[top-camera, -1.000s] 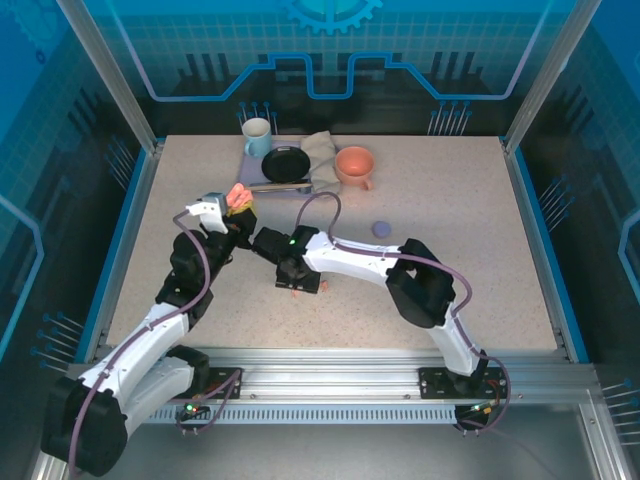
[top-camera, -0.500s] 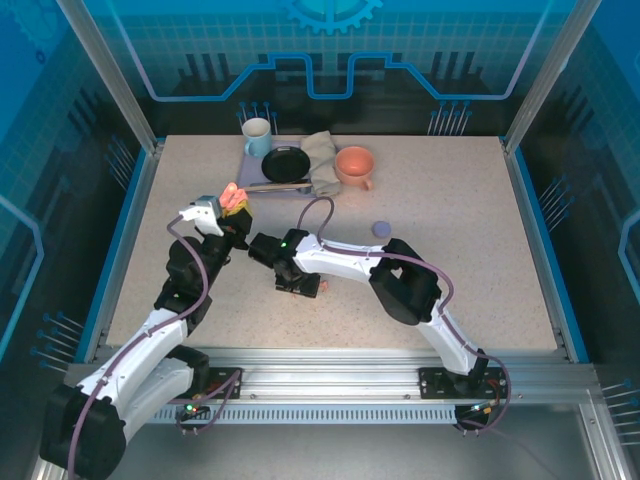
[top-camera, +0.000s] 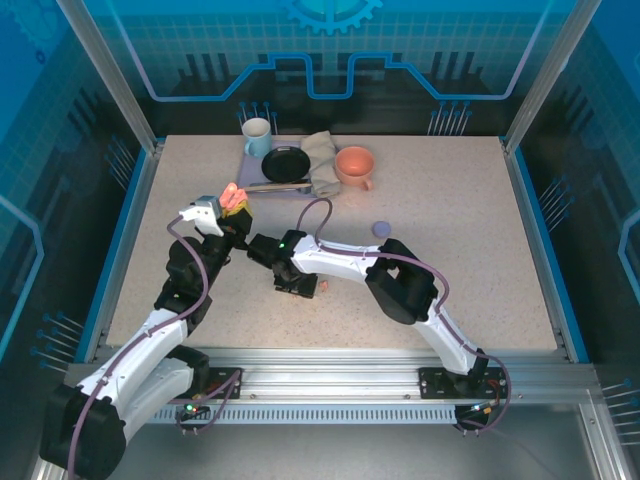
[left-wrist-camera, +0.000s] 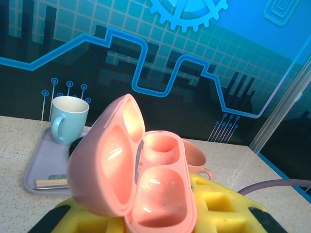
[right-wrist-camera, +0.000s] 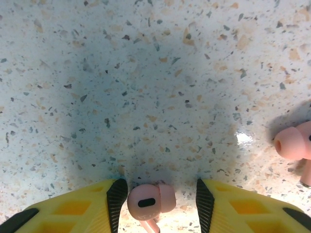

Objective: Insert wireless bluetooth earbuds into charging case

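My left gripper [left-wrist-camera: 156, 219] is shut on an open coral-pink charging case [left-wrist-camera: 163, 194]; its lid leans to the left and both wells are empty. From above, that case [top-camera: 235, 197] is held over the left part of the table. My right gripper [right-wrist-camera: 158, 193] points down at the tabletop and is open. A coral-pink earbud [right-wrist-camera: 148, 201] lies between its fingers, close to the left pad [right-wrist-camera: 117, 196]. A second coral-pink earbud [right-wrist-camera: 295, 143] lies to the right, outside the fingers. From above, the right gripper [top-camera: 296, 286] is near the table's middle, with a pink earbud [top-camera: 322, 287] beside it.
At the back stand a lilac tray [top-camera: 250, 176] with a pale blue mug [top-camera: 257, 135] and a black pan [top-camera: 285, 163], a grey cloth [top-camera: 321, 160] and a coral cup [top-camera: 354, 164]. A small lilac round object [top-camera: 380, 228] lies right of centre.
The right gripper has moved down and settled over the pink earbud. The left gripper with the case moved a little back and left, then held still.
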Motion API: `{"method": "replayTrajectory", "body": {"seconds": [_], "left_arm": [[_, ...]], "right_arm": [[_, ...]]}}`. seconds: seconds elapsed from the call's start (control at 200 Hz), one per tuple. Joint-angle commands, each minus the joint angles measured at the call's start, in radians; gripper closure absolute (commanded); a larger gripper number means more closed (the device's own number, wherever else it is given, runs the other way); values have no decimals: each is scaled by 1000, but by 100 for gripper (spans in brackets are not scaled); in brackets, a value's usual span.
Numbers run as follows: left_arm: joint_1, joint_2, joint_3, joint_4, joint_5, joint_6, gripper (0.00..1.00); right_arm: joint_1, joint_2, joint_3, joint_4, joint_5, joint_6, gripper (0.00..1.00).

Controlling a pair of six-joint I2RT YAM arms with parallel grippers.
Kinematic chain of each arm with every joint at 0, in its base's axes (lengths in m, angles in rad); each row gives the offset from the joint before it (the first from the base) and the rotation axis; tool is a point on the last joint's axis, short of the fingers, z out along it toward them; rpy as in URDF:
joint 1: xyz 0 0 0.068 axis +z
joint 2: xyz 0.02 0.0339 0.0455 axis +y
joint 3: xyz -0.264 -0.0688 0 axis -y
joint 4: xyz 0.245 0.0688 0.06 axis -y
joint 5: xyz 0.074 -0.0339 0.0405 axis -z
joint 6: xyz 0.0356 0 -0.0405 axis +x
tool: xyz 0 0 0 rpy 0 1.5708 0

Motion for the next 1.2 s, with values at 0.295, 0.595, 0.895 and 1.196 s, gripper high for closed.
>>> {"method": "replayTrajectory", "body": {"seconds": [0.295,0.595,0.895,1.196], "left_arm": [[-4,3,-12,50,3,22,100],[-4,15,-3,44,14,24,100],[-4,48,-7,52,102,37,100],[-6,120,-33,155,305,67,100]], "right_arm": [[0,40,15,19,-18,19,67],[-5,-32,-43,44,19,23,73],[-47,-175,-153,100,91,-12,74],[-136,-373,-272,171,171,-109,75]]}}
